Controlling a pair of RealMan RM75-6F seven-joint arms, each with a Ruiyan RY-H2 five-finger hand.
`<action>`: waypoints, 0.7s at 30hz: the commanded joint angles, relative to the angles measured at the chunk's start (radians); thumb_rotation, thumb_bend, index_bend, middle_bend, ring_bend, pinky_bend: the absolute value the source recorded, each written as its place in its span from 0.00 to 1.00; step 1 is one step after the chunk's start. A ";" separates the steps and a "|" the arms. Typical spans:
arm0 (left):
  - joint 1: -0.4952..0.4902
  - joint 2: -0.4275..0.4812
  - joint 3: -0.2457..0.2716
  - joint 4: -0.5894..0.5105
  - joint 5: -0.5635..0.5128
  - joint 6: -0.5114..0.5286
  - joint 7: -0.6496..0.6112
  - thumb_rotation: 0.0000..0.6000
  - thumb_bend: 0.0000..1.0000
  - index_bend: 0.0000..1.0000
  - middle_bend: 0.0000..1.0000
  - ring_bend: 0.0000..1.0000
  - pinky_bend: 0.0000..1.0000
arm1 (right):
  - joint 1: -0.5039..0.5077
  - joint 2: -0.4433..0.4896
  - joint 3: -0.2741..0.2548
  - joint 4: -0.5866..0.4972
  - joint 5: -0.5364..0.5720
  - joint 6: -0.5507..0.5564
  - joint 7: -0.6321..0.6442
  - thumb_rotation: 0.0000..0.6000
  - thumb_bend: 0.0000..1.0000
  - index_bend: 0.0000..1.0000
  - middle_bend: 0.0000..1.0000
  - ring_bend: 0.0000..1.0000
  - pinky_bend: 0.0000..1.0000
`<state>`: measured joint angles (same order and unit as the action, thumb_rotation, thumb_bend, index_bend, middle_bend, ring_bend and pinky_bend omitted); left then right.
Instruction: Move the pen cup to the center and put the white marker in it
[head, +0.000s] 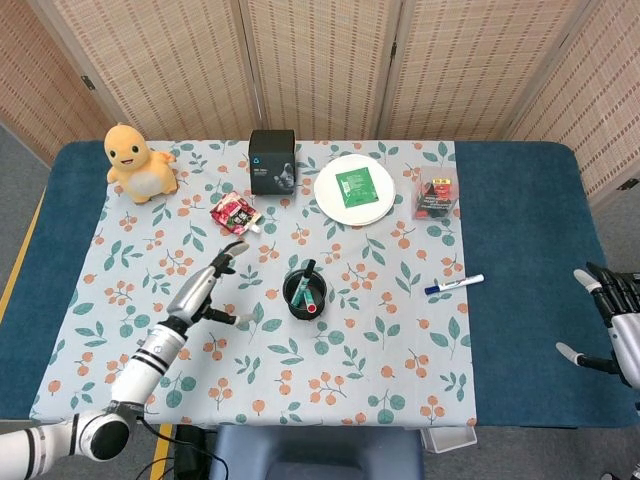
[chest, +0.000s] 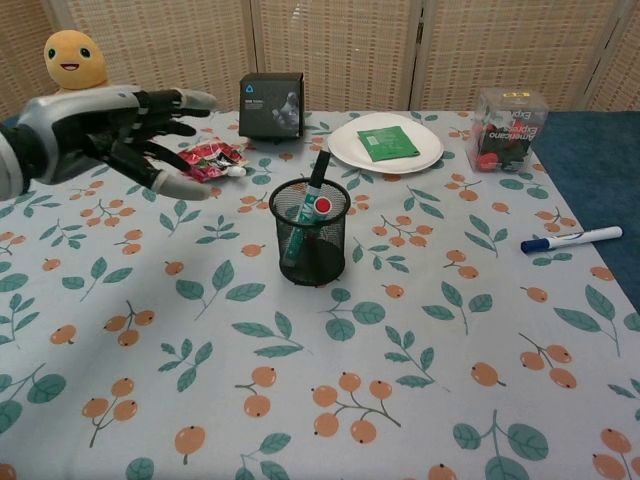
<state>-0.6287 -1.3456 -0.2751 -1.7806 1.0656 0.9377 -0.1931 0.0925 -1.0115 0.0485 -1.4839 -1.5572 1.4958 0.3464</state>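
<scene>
Pen cup (head: 304, 292) is sitting mid-table, apart from the empty, spread-fingered left hand (head: 208, 285), so the white marker (head: 454, 284) lying to its right is awaiting the idle, open-fingered right hand (head: 612, 322).

You're working in what looks like a staged indoor test room, not a lived-in home. Woven folding screens (head: 320, 65) close off the back, and the table (head: 520, 270) wears a blue cover under a fruit-print cloth (head: 270, 330), with a plush toy (head: 138, 162) among its props.
</scene>
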 joint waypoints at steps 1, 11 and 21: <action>0.097 0.141 0.073 -0.102 0.020 0.100 0.097 1.00 0.13 0.00 0.00 0.00 0.24 | 0.003 -0.006 0.001 -0.014 0.007 -0.010 -0.036 1.00 0.10 0.07 0.00 0.00 0.00; 0.305 0.242 0.248 0.010 0.330 0.384 0.194 1.00 0.13 0.00 0.00 0.00 0.24 | 0.028 -0.030 0.020 -0.066 0.097 -0.095 -0.203 1.00 0.10 0.07 0.00 0.00 0.00; 0.398 0.263 0.290 0.132 0.433 0.498 0.071 1.00 0.13 0.00 0.00 0.00 0.24 | 0.185 0.017 0.070 -0.075 0.285 -0.426 -0.357 1.00 0.13 0.18 0.04 0.00 0.00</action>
<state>-0.2415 -1.0902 0.0129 -1.6718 1.4885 1.4260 -0.0980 0.1994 -1.0221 0.0958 -1.5604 -1.3314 1.1982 0.0286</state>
